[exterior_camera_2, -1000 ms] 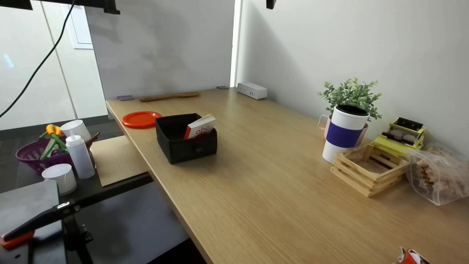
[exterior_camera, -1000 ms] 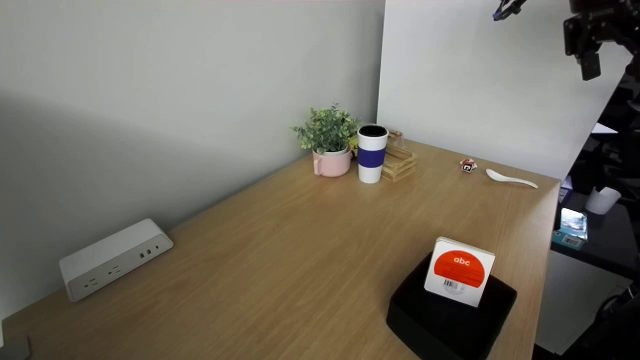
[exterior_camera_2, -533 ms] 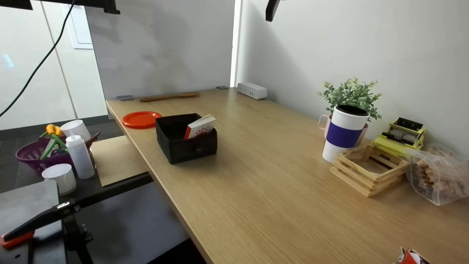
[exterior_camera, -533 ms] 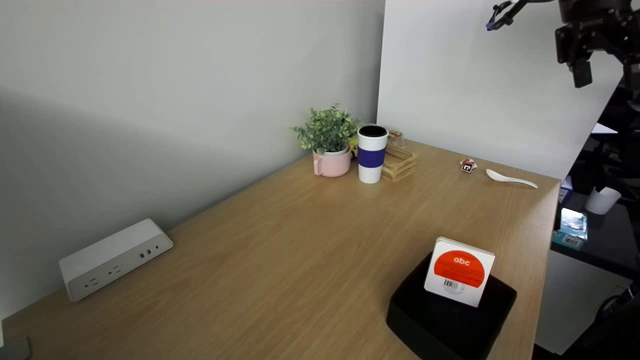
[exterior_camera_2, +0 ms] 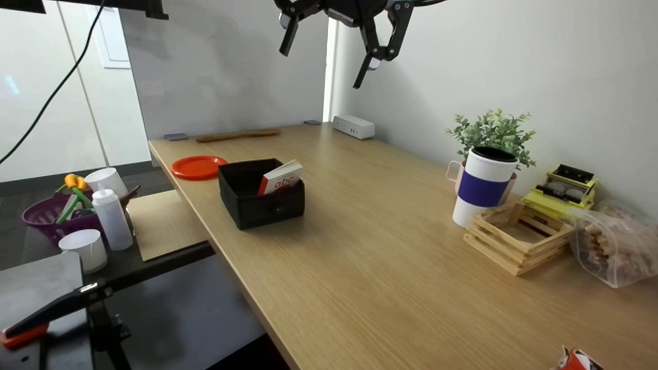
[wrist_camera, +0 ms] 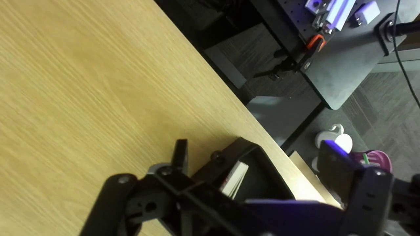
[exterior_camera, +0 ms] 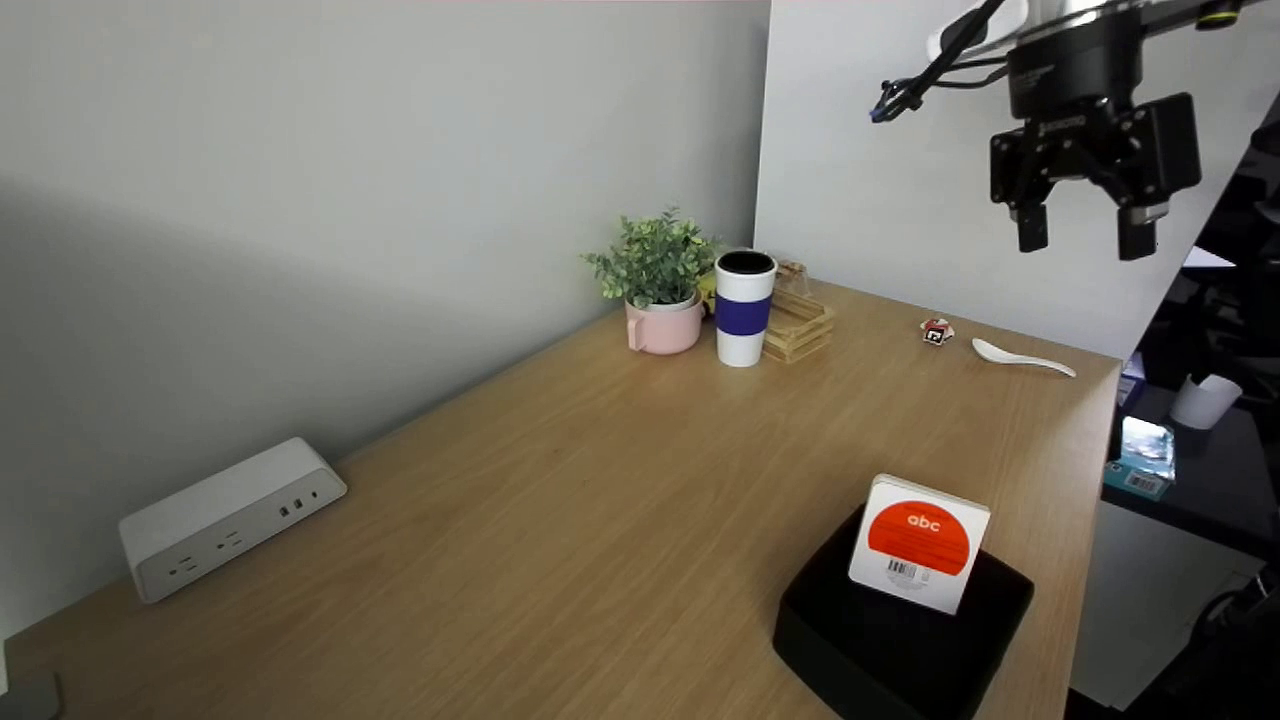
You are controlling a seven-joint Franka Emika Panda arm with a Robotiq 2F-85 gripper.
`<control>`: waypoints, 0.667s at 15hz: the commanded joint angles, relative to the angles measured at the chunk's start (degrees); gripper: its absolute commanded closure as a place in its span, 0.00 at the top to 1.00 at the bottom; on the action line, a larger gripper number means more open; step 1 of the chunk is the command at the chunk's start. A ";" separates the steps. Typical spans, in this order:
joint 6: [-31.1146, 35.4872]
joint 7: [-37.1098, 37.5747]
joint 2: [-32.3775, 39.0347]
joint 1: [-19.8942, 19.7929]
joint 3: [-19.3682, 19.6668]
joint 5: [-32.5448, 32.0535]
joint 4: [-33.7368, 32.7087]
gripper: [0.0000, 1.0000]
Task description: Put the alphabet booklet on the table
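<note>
The white alphabet booklet, with an orange-red circle and "abc" on it, leans inside a black open box and rises above its rim. That box stands on the wooden table close to an edge. In an exterior view the booklet tilts against the box's near wall. High over the table hangs my gripper, fingers spread wide, nothing between them; both fingertips also show in an exterior view. From the wrist, the booklet's white page edge appears between and beyond the fingers, its lower part hidden by the gripper.
A red plate lies beside the box, and a wooden stick behind it. Toward the wall stand a white tumbler, a potted plant, a wooden crate and a power block. A white spoon lies near a corner.
My gripper has come farther into both exterior views, moving left and down in one of them. It stays open. The booklet and the box have not moved.
</note>
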State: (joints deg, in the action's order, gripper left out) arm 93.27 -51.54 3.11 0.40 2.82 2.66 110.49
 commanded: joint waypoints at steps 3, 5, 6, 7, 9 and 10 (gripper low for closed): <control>1.00 -8.90 7.46 -1.13 -2.41 9.08 -5.47 1.00; 0.34 -10.82 9.77 -1.33 -3.10 10.59 -7.56 1.00; -0.09 -12.31 10.83 -1.40 -3.47 10.65 -8.64 1.00; -1.09 -14.73 11.71 -1.18 -3.86 8.18 -9.79 1.00; 0.81 -12.32 10.06 -1.14 -3.87 8.79 -7.11 1.00; 0.72 -12.90 10.66 -1.15 -4.02 8.75 -7.73 1.00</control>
State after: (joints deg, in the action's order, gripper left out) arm 94.09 -64.67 13.78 0.29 -0.07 11.63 102.85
